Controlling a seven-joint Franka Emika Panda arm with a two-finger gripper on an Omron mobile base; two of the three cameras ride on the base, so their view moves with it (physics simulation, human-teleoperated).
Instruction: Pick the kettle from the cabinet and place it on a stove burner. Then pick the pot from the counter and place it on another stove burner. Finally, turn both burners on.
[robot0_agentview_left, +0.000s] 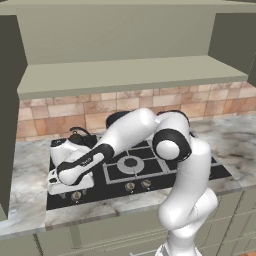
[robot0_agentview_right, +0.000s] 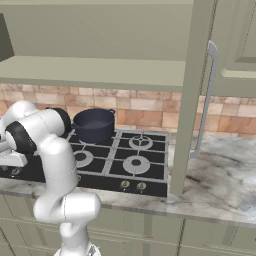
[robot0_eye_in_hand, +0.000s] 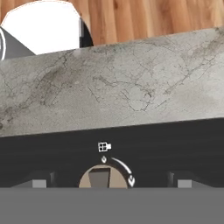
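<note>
Gripper (robot0_eye_in_hand: 108, 183): jaws spread wide, holding nothing; fingertips flank a tan burner knob (robot0_eye_in_hand: 104, 177) at the cooktop's front edge
Kettle (robot0_agentview_left: 77, 137): on the black cooktop (robot0_agentview_left: 150, 172), rear left, partly hidden behind the robot's hand
Pot (robot0_agentview_right: 94, 125): navy, on the cooktop's rear burner, right of the kettle
Counter (robot0_eye_in_hand: 109, 87): marbled stone, borders the cooktop's front
Cabinet door (robot0_agentview_right: 192, 95): open, edge-on, right of the cooktop
</note>
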